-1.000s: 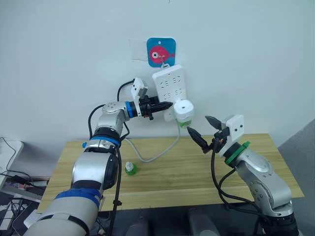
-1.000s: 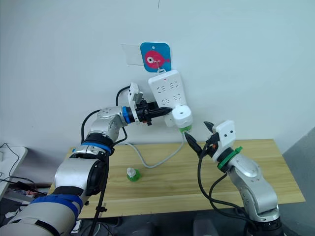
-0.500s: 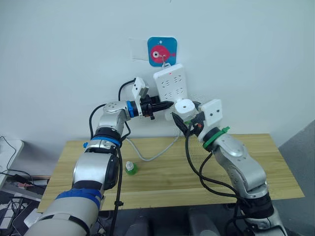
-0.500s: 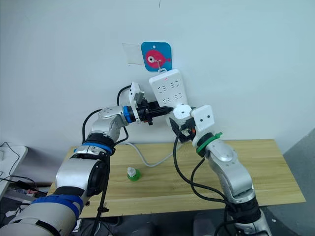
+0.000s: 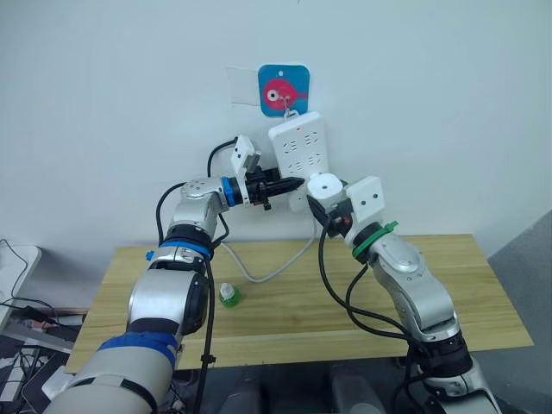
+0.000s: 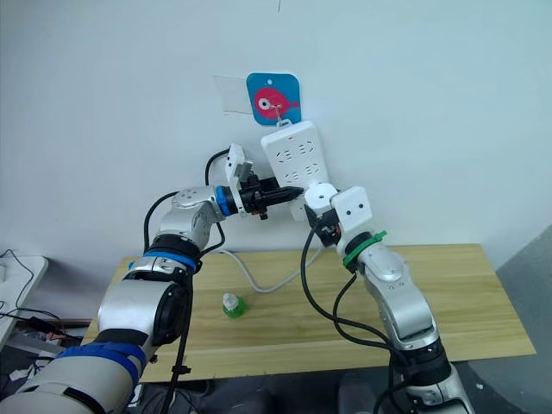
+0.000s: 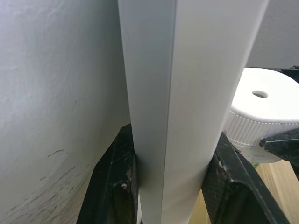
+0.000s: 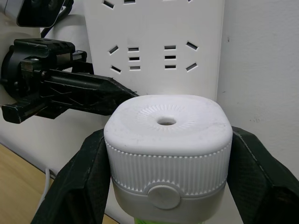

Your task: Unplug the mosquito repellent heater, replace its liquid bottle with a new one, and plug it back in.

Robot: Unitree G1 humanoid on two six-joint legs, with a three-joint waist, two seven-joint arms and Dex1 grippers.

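Note:
The white mosquito repellent heater [image 5: 324, 185] sits plugged into the lower part of the wall-hung white power strip [image 5: 297, 148]. In the right wrist view my right gripper [image 8: 168, 135] is shut on the heater [image 8: 167, 140], one black finger against each side. A sliver of green bottle [image 8: 140, 219] shows under it. My left gripper [image 5: 291, 184] is shut on the strip's side edge, and the left wrist view shows that edge [image 7: 187, 93] clamped between its fingers [image 7: 110, 186]. A small green liquid bottle [image 5: 228, 295] stands on the wooden table [image 5: 448, 302].
The strip hangs from a hook on a blue card with a pink fish [image 5: 283, 89]. Its grey cable [image 5: 259, 274] loops down onto the table. Cables and a white box [image 5: 15, 259] lie beyond the table's left end.
My right arm swung up and left from above the table to the heater, and its open fingers have closed around it. The left gripper has stayed on the strip.

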